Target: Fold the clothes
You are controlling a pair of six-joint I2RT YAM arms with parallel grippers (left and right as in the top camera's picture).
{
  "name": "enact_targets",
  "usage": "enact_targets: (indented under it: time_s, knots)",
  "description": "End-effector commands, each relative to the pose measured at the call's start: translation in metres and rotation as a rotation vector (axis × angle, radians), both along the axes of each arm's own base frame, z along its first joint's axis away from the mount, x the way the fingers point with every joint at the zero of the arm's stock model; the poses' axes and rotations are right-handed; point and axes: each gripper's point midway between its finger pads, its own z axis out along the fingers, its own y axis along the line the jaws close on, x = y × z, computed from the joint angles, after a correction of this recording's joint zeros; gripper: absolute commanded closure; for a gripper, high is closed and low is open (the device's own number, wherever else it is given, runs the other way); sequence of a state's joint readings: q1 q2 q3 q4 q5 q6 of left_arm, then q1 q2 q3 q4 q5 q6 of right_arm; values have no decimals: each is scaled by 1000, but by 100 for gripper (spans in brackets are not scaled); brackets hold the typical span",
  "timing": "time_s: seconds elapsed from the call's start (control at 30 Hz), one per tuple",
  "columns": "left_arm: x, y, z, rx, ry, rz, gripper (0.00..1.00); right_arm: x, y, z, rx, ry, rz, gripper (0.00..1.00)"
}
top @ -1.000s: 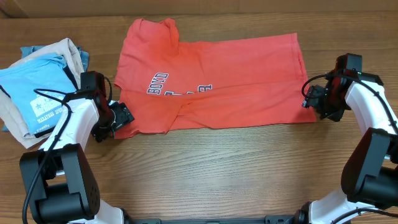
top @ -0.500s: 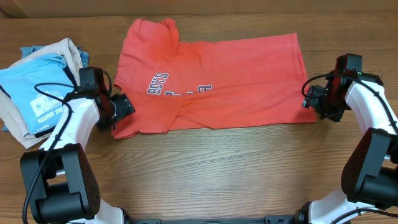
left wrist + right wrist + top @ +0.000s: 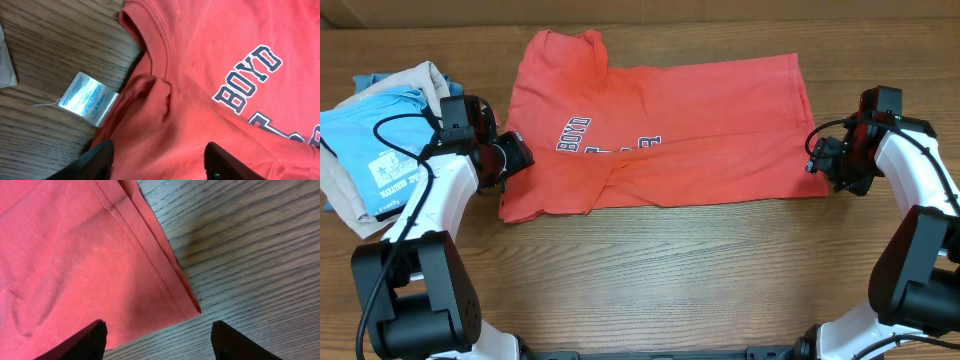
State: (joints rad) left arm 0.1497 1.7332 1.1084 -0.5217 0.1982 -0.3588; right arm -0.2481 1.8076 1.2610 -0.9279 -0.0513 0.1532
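Observation:
The coral-red T-shirt [image 3: 700, 120] lies flat across the middle of the table, collar end to the left, hem to the right, with its near edge folded over the dark-and-white lettering [image 3: 575, 133]. My left gripper [image 3: 512, 158] is open at the shirt's left edge. In the left wrist view its fingers [image 3: 160, 165] straddle red cloth [image 3: 210, 50] next to the white tag [image 3: 87, 97]. My right gripper [image 3: 817, 158] is open at the shirt's near right hem corner. In the right wrist view its fingers [image 3: 160, 342] straddle that corner [image 3: 185, 305], apart from it.
A pile of folded garments sits at the far left: a light blue printed T-shirt [image 3: 375, 150] on top of beige cloth [image 3: 415, 78] and a bit of denim [image 3: 455, 95]. It lies close to my left arm. Bare wood runs along the front.
My left gripper has moved away from the front edge, along the shirt's left side toward the collar. The right arm and the shirt have not moved.

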Motion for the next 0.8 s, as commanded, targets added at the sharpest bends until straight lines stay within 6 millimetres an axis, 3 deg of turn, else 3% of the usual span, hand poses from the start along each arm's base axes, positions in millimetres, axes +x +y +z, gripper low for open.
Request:
enact_targets:
  time_s: [0.0, 0.2, 0.27, 0.4, 0.67, 0.77]
  knots:
    - [-5, 0, -13, 29, 32, -19, 38, -1, -1, -2, -4, 7, -6, 29]
    - [-5, -1, -30, 16, 64, -23, 40, -2, -1, -2, -3, 8, -6, 29]
    - [-7, -4, -37, -1, 83, -29, 47, -2, -1, -2, -3, 9, -6, 30]
    - [-2, -11, -35, -38, 59, -45, 71, -2, -1, -3, -3, 10, -6, 30]
    - [8, -13, -19, -52, 3, -54, 84, -2, -1, -3, -3, 10, -6, 30]
    - [13, -12, -12, -48, -21, -55, 94, -1, -1, -2, -4, 7, -6, 29]
